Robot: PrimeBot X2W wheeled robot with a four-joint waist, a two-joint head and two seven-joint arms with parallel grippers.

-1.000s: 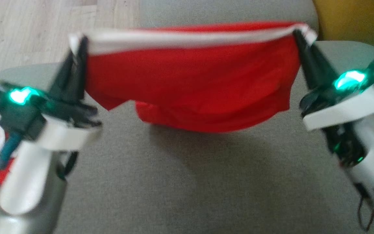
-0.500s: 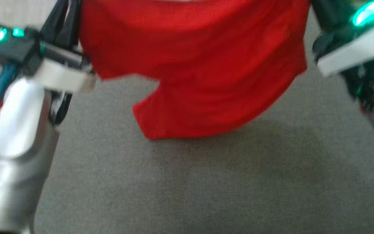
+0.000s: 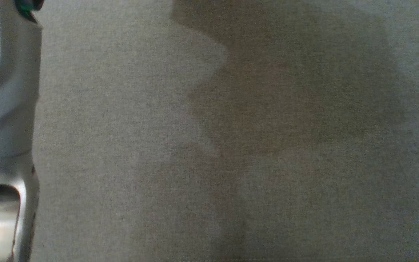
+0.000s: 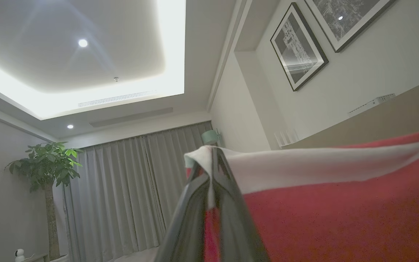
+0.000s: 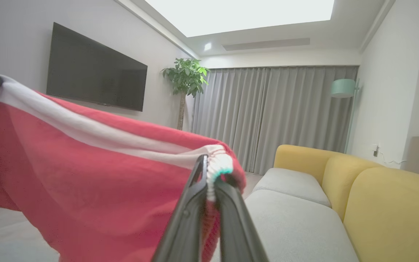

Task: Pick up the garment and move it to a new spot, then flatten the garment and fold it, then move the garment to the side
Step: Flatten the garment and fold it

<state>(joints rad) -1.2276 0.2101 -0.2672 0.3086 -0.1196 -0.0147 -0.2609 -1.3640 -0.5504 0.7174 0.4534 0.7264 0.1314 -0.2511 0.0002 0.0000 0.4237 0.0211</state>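
The garment point(image 4: 340, 211) is red with a white band along its top edge, and it hangs stretched in the air between my two grippers. In the left wrist view my left gripper point(image 4: 211, 173) is shut on one corner of the white band. In the right wrist view my right gripper point(image 5: 209, 174) is shut on the other corner, where the band is ribbed, and the red cloth point(image 5: 86, 182) sags away to the left. In the head view my pale left forearm point(image 3: 2, 109) stands at the left edge over the grey cushion point(image 3: 122, 145), which carries a broad shadow.
A yellow sofa point(image 5: 387, 203) with grey seat cushions point(image 5: 296, 225) lies below and to the right of the right gripper. A wall television point(image 5: 93, 69), a potted plant point(image 5: 186, 76) and grey curtains point(image 5: 267, 116) stand beyond. Framed pictures point(image 4: 298, 47) hang on the wall.
The head picture has shifted downward over the cushion. The garment and both grippers have passed out of its top edge, leaving their shadow on the grey fabric.
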